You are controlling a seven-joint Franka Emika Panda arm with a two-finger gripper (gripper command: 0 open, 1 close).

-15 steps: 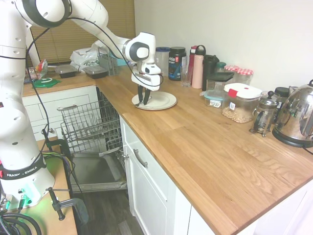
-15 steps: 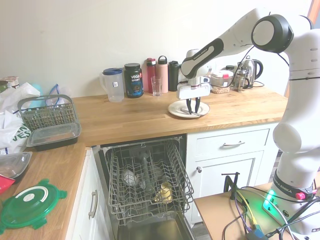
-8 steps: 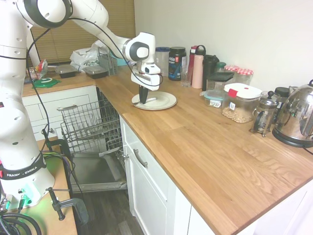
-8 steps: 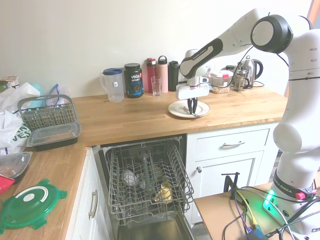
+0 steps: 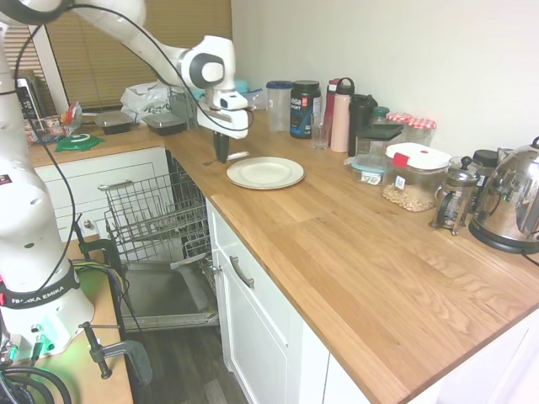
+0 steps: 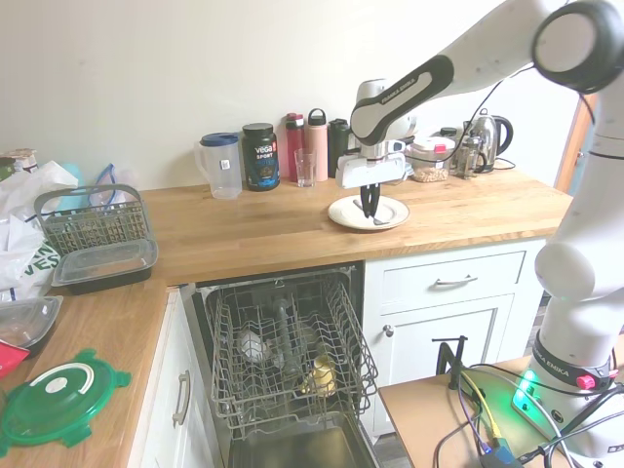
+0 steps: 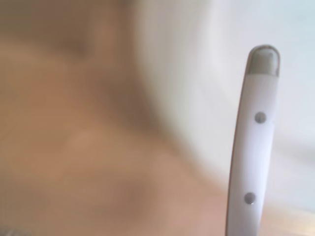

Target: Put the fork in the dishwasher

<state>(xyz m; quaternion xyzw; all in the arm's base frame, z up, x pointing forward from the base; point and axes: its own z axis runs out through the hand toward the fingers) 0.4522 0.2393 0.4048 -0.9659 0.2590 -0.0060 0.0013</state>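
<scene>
Presently the gripper [image 5: 221, 156] is clamped on the slim white-handled fork [image 5: 235, 156], carried above the wooden worktop [image 5: 354, 244] beside the round cream plate [image 5: 265, 172]. Judged mid-transfer: the open dishwasher's grey wire rack [image 6: 285, 349] waits below the worktop's front edge.

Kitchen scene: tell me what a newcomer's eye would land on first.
First, the white arm over the wooden counter, its gripper shut on the fork just off the cream plate. Next, below the counter, the open dishwasher with its wire rack pulled out. Then the row of bottles and jars along the wall.
</scene>
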